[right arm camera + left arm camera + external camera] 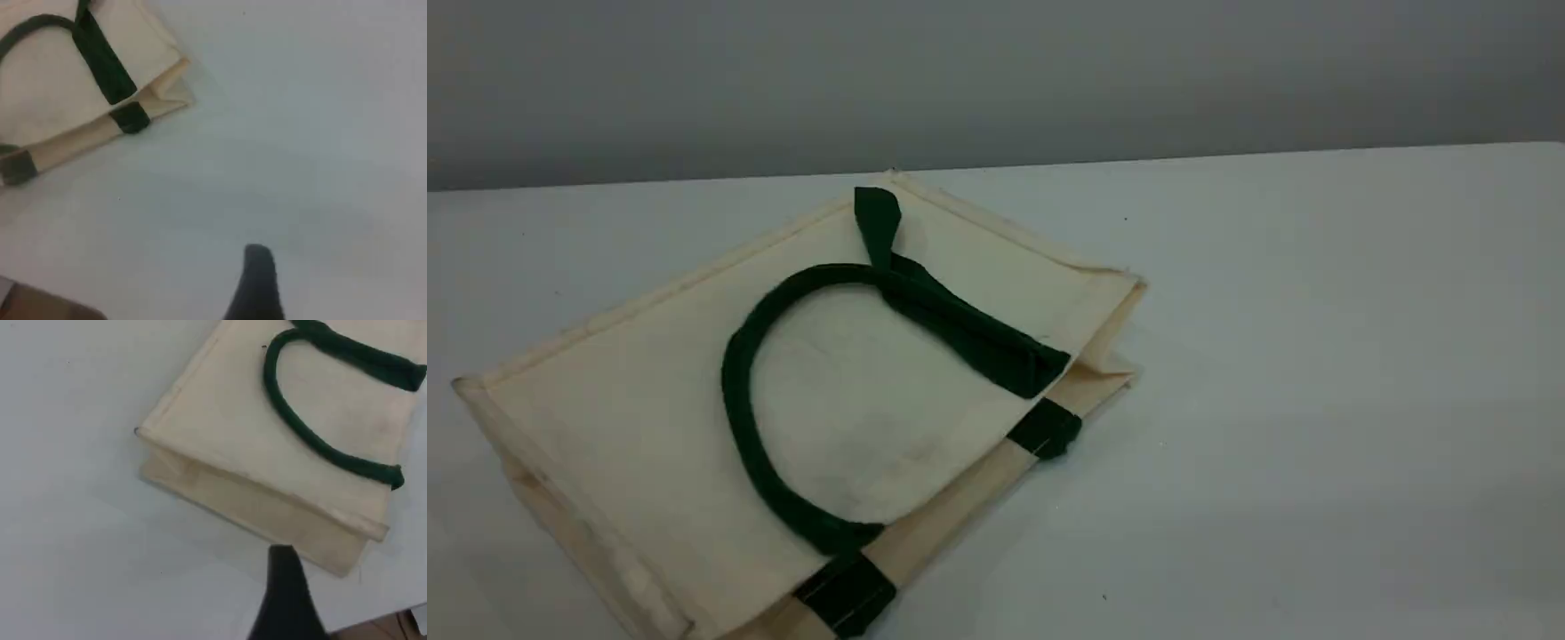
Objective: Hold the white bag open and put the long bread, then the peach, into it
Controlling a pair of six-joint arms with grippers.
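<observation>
The large cream-white canvas tote bag (631,427) is lying flat on the pale desk (1316,373), sitting in its left half in the scene view. A dark green strap handle (736,391) is lying looped on top of the bag's upper panel. The bag's mouth is facing right and toward the camera.

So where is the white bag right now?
In the scene view the white bag lies flat on the table, left of centre, with one green handle resting on its upper face.
</observation>
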